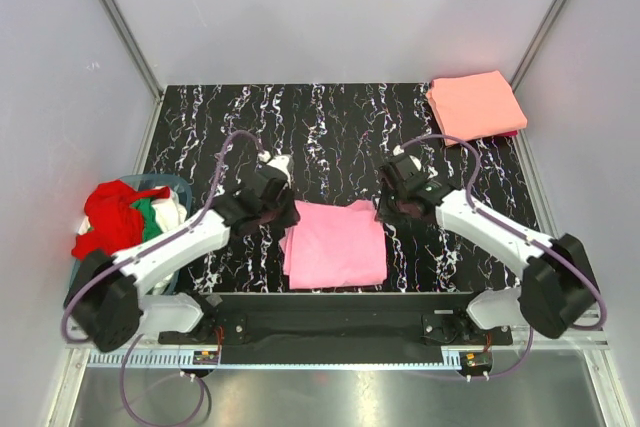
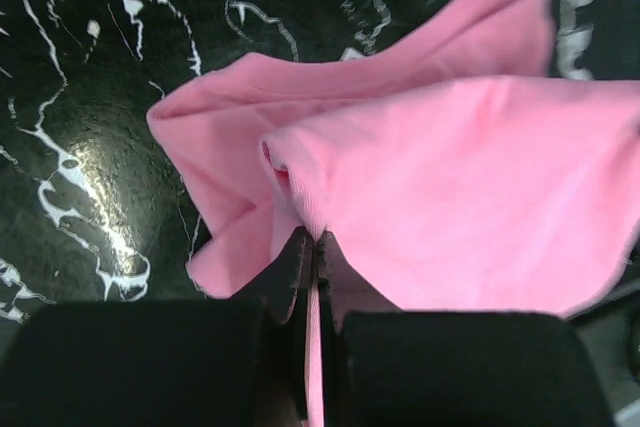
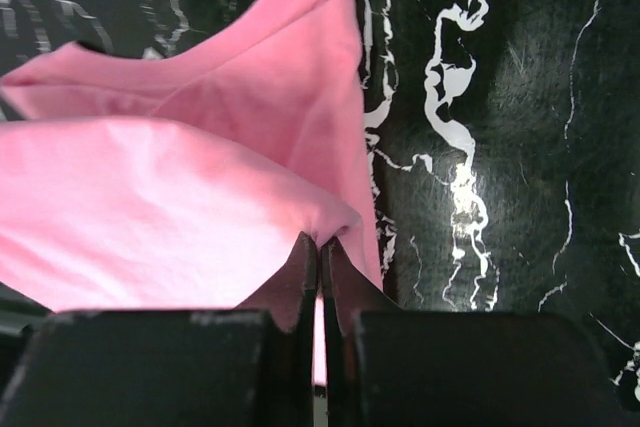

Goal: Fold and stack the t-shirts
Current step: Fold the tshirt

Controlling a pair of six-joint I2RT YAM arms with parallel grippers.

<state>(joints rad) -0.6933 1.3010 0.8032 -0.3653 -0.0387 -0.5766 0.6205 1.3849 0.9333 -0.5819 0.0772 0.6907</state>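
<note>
Fingers (image 2: 292,272) of the left gripper (image 2: 312,243) are pressed together with a thin edge of the pink shirt (image 2: 450,187) between them. The right gripper (image 3: 320,243) is clenched in the same way on the opposite side of this shirt, and a strip of pink cloth shows in the narrow slit of its jaws. From the top camera, the pink shirt lies as a rough rectangle on the black marbled table (image 1: 330,137), close to the near edge and between the two arms. The left gripper is at its far left corner and the right gripper at its far right corner. In both wrist views the cloth near the pinched place is a little raised and wrinkled, and a second layer of pink shows behind the front one. A salmon shirt (image 1: 475,105) lies folded flat in the far right corner of the table, well apart from the pink one; a dark red edge shows just under its near side. At the left side stands a round basket (image 1: 186,185), and in it are heaped a red shirt (image 1: 110,217), a green shirt (image 1: 150,215) and a white shirt (image 1: 170,209), not folded.
</note>
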